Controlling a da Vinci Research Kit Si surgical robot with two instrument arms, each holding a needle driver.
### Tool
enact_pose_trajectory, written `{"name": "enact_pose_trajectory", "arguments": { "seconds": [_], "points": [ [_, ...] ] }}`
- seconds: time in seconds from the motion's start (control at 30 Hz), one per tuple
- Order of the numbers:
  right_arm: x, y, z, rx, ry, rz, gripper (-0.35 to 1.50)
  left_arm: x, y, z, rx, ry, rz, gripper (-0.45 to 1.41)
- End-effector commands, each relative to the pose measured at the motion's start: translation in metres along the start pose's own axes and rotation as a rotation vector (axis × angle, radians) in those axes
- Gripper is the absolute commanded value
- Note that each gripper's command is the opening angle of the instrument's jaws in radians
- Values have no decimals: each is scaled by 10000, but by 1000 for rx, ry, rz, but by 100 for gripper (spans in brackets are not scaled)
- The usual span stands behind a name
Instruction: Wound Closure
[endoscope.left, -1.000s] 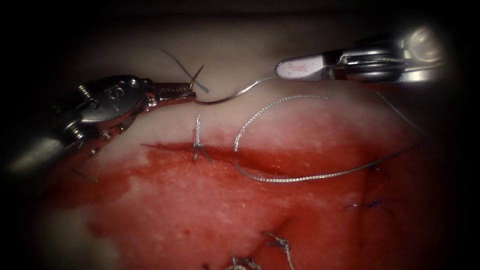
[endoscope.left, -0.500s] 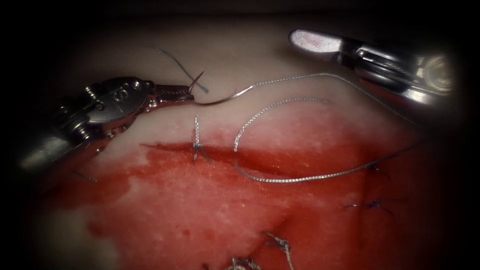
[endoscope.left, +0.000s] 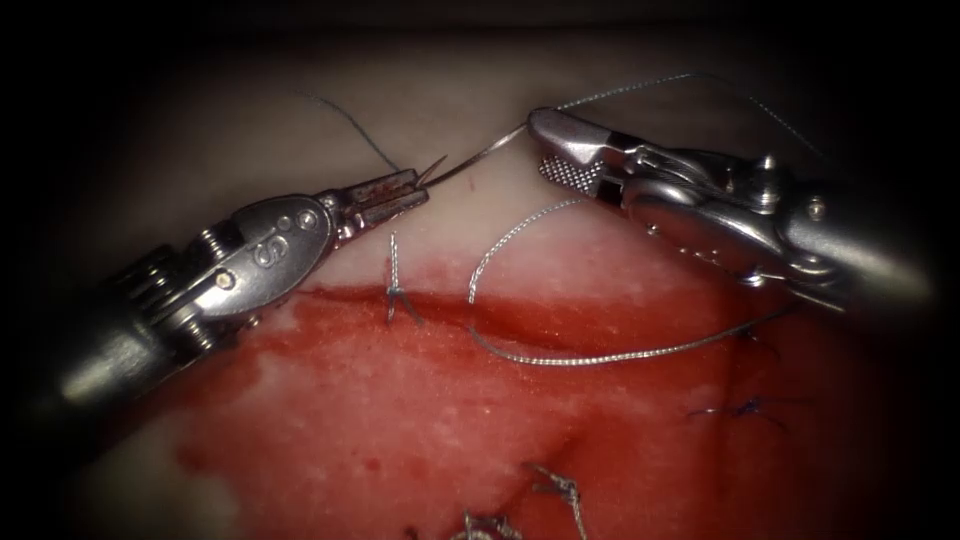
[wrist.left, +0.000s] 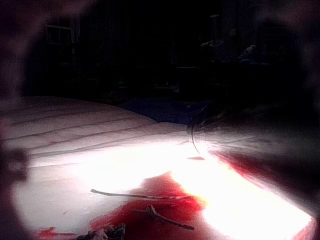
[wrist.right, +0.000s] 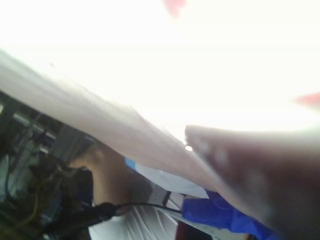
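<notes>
So progress-wise: one finished stitch (endoscope.left: 396, 290) already sits across the cut (endoscope.left: 520, 322) left of centre, trimmed ends sticking up, and a couple more dark knots (endoscope.left: 745, 408) show at the right of the frame. The current one isn't tied, judging by the loose thread (endoscope.left: 600, 355) lying over the red fluid (endoscope.left: 420, 400) on the tissue (endoscope.left: 480, 110). The left tool (endoscope.left: 408, 188) is clamped on the needle (endoscope.left: 470, 160) near its tip, up in the air above the cut, not in the tissue. The right tool (endoscope.left: 552, 150) at upper right has its jaws apart at the thread by the needle's tail end, not gripping anything as far as I can see. I'd say there's still knotting and trimming left.
</notes>
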Motion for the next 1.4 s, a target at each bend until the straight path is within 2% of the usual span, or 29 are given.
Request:
{"name": "enact_pose_trajectory", "arguments": {
  "seconds": [0.03,0.1,0.47,0.63,0.8,0.83,1.1,1.17,1.23,1.3,1.4],
  "points": [
    [-9,10,7,-10,-4,-5,54,13,-9,2,5,8,-6,-45],
    [-12,7,8,-14,-5,-13,61,13,-9,2,10,6,-12,-45],
    [-15,-14,21,-34,-20,-52,62,16,-8,1,-8,14,-60,-45],
    [-11,-16,30,-50,-32,-73,79,17,-8,1,-13,15,-74,-45],
    [-7,-19,37,-59,-40,-86,79,18,-7,0,-14,15,-86,-45],
    [-6,-20,41,-67,-46,-97,86,19,-6,0,-12,14,-92,-45],
    [-1,-23,51,-97,-63,-142,83,20,-4,-1,-7,18,-129,-45],
    [-1,-24,52,-97,-64,-156,69,21,-3,-1,-5,18,-136,-45],
    [-1,-27,53,-101,-65,-175,41,21,-3,-1,-4,17,-142,-45],
    [0,-30,52,-116,-65,-195,-35,21,-3,-1,-4,17,-142,-45],
    [0,-33,52,-154,-73,-251,-35,21,-3,-1,-4,17,-142,-45]
  ]
}}
